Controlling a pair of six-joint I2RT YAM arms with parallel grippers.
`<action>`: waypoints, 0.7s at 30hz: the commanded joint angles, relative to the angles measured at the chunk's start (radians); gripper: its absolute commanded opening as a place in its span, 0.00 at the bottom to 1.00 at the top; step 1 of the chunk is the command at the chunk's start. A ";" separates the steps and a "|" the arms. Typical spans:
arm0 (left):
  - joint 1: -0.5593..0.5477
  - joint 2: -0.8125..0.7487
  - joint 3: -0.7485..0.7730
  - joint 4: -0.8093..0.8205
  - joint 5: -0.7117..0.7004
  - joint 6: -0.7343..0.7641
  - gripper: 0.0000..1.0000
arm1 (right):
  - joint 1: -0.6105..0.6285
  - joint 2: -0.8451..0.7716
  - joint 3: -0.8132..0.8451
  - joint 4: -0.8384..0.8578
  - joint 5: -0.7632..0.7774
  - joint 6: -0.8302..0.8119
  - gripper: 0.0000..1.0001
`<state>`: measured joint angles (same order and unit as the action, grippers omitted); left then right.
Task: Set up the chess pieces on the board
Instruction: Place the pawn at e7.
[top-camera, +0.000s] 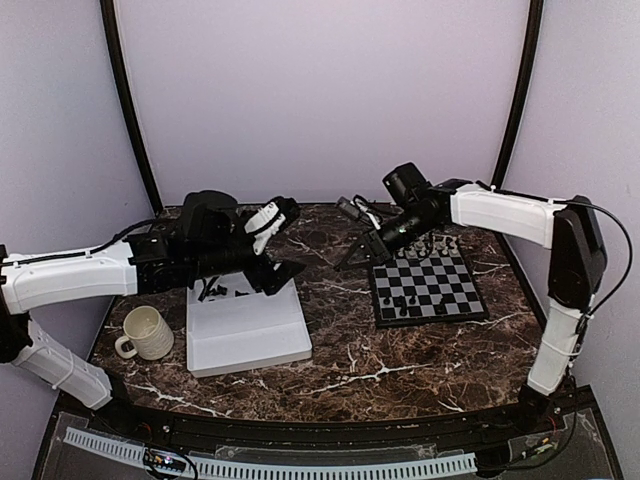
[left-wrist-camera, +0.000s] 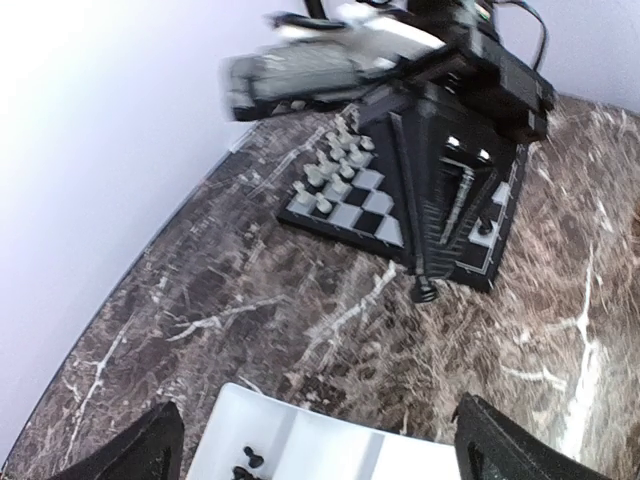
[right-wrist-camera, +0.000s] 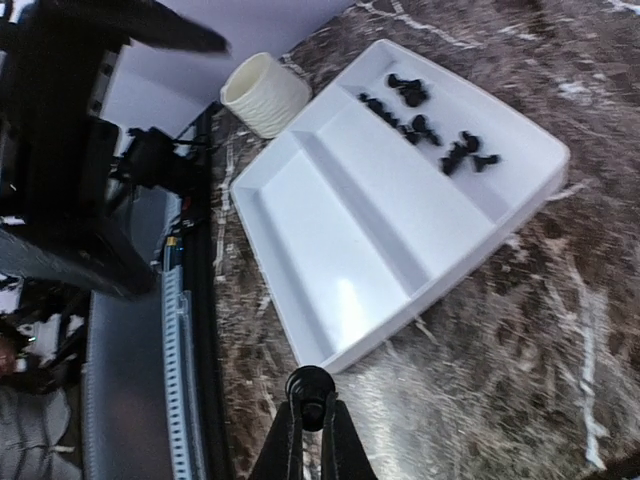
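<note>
The board (top-camera: 428, 287) lies at the right, with white chess pieces (top-camera: 441, 244) along its far edge and a few black ones (top-camera: 408, 304) near its front edge. My right gripper (top-camera: 347, 264) hangs just left of the board, shut on a black chess piece (right-wrist-camera: 311, 385), which also shows in the left wrist view (left-wrist-camera: 424, 291). My left gripper (top-camera: 285, 245) is open and empty above the far end of the white tray (top-camera: 250, 330). Several black chess pieces (right-wrist-camera: 430, 128) lie in the tray's far compartment. The left wrist view shows the board (left-wrist-camera: 372, 215) beyond the tray (left-wrist-camera: 320, 445).
A cream ribbed mug (top-camera: 146, 333) stands left of the tray, and also shows in the right wrist view (right-wrist-camera: 264, 93). The dark marble table (top-camera: 400, 365) has a black rail along its front edge. Purple walls close in the back and sides.
</note>
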<state>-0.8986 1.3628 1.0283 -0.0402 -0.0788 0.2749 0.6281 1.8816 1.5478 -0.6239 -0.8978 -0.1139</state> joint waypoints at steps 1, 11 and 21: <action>0.018 -0.053 -0.013 0.166 -0.203 -0.029 0.99 | -0.068 -0.172 -0.134 -0.018 0.326 -0.150 0.00; 0.142 0.047 0.036 0.095 -0.175 -0.160 0.93 | -0.212 -0.421 -0.465 0.052 0.838 -0.264 0.00; 0.149 0.037 0.012 0.098 -0.173 -0.156 0.92 | -0.226 -0.367 -0.523 0.065 0.808 -0.262 0.00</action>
<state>-0.7498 1.4258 1.0405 0.0551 -0.2584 0.1371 0.4053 1.4834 1.0183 -0.6014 -0.1078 -0.3660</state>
